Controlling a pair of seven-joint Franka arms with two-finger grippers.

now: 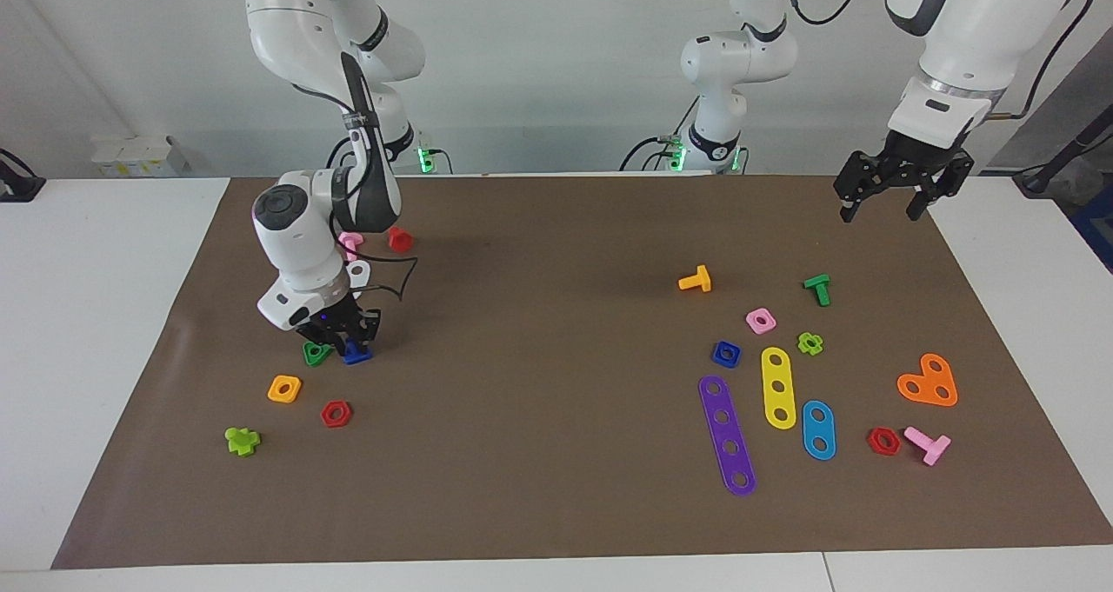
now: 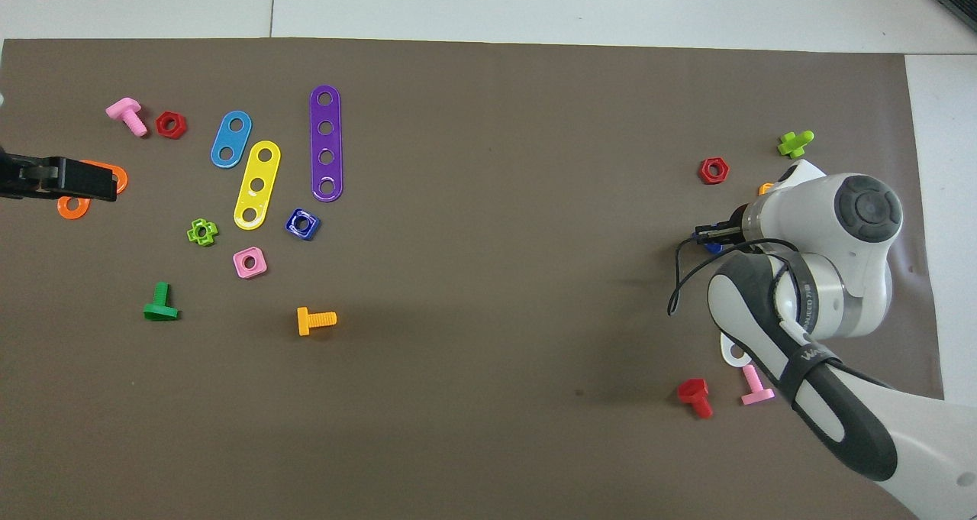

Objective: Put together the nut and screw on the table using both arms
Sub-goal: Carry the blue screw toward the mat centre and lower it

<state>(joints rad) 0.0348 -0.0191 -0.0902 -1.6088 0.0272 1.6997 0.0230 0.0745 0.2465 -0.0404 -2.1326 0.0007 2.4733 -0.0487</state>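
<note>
We see our right pincer (image 1: 337,342) down low on the brown mat of the bench (image 1: 556,505), its fingers set around the dark blue screw (image 1: 355,354), which touches the mat. The green triangular nut (image 1: 315,353) lies just beside the screw, with the orange square nut (image 1: 284,389) and a red hex nut (image 1: 336,414) farther from the robots. Our left pincer (image 1: 880,202) hangs in the air with its fingers spread, above the mat's edge at the left arm's end, holding nothing. The dark blue nut (image 1: 726,354) rests on the mat beside the purple strip (image 1: 727,435) and the yellow strip (image 1: 778,388), with the pink square nut (image 1: 761,320) near it and nearer to the robots.
</note>
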